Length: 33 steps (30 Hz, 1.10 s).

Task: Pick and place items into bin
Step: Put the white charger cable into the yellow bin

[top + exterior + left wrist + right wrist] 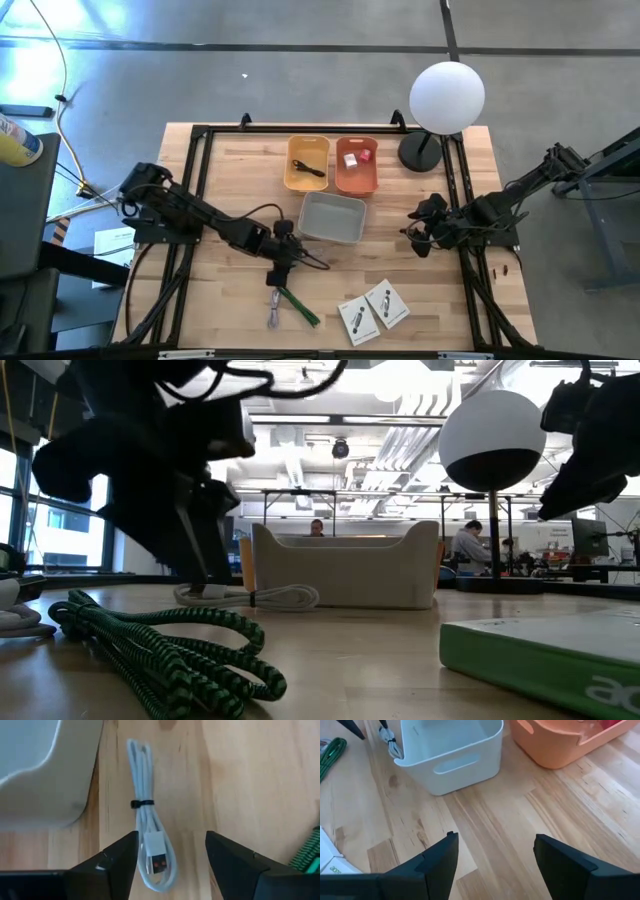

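A coiled white USB cable (148, 815), bound by a black tie, lies flat on the wood beside the grey bin (35, 770). My left gripper (172, 852) hangs over the cable's plug end, open, one finger on each side of it. In the high view this gripper (282, 262) leaves the cable in view. A green braided cable (298, 305) and two white packets (372, 310) lie near the table's near edge. Red and white cubes (356, 157) sit in the orange bin (356, 182). My right gripper (495, 855) is open over bare wood to the right of the grey bin (451, 750).
A yellow bin (307, 180) holding a dark object stands left of the orange bin, and the grey bin (332, 236) stands in front of both. A white globe lamp (446, 97) stands at the far right corner. A black frame (196, 180) runs along the table's sides.
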Motion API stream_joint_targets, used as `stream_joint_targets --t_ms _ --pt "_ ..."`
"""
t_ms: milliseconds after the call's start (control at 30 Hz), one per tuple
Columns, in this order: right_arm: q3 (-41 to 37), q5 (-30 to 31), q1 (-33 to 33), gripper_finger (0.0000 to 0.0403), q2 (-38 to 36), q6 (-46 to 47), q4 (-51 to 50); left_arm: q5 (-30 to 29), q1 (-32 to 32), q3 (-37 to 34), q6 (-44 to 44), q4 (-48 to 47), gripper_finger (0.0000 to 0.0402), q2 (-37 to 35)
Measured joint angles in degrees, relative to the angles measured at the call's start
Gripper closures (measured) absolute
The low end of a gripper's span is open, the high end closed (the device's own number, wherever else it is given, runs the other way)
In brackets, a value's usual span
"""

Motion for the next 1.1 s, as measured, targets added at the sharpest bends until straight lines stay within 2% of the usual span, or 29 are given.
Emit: stream_joint_targets --t_ms 233,433,600,800,867,1100 --pt "0.0 0.7 0.0 0.0155 0.0 0.8 0.1 -0.5 0.0 0.0 -2.6 -0.1 0.0181 2.8" --pt "0.0 0.7 0.0 0.0155 0.0 2.3 0.1 0.0 0.0 0.0 -4.6 0.0 0.0205 3.8" --pt "0.0 0.7 0.0 0.0155 0.0 2.8 0.1 0.3 0.0 0.0 -4.1 0.2 0.0263 3.8" --pt "0.0 1.1 0.0 0.0155 0.0 3.4 0.1 0.5 0.0 0.1 -2.4 0.2 0.0366 3.7" --pt "0.0 1.7 0.0 0.0155 0.0 3.9 0.1 0.9 0.0 0.1 -1.5 0.1 0.0389 3.7" --pt "0.0 2.0 0.0 0.0155 0.0 4.1 0.1 3.0 0.0 0.2 2.4 -0.2 0.0376 3.2"
